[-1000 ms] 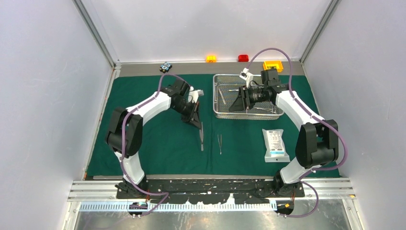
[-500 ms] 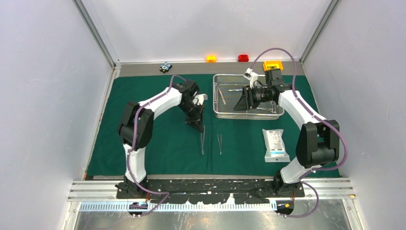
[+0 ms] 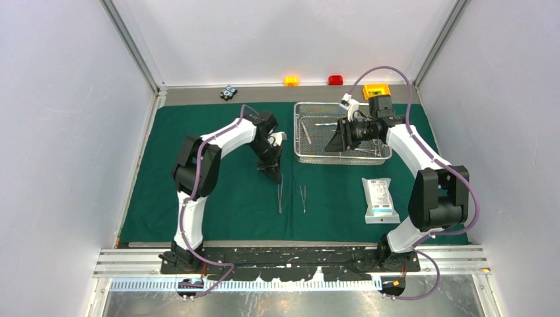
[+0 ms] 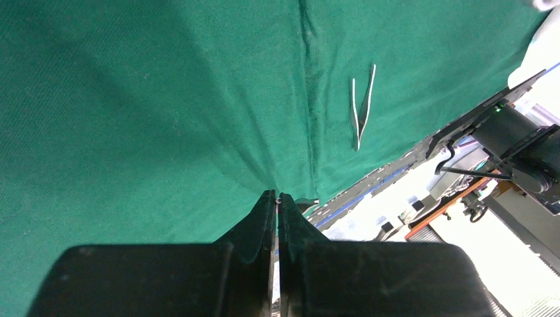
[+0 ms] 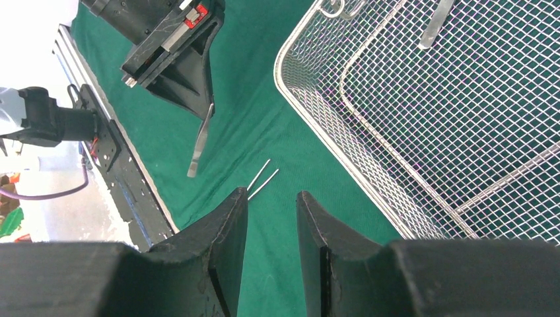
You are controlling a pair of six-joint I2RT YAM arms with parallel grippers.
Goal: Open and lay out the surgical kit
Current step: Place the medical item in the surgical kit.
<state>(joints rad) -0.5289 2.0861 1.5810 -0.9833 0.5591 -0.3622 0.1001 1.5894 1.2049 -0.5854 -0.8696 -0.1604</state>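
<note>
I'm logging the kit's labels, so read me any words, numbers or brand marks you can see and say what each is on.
No text can be read.
The flat white pouch carries dark print: too small to read.
The yellow box shows no legible marking.

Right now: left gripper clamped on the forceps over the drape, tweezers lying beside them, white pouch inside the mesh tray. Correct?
No. The white pouch is not in the mesh tray; it lies flat on the drape outside the tray's near edge, as the top external view shows. Left gripper clamped on the forceps, tweezers beside them: right.
</note>
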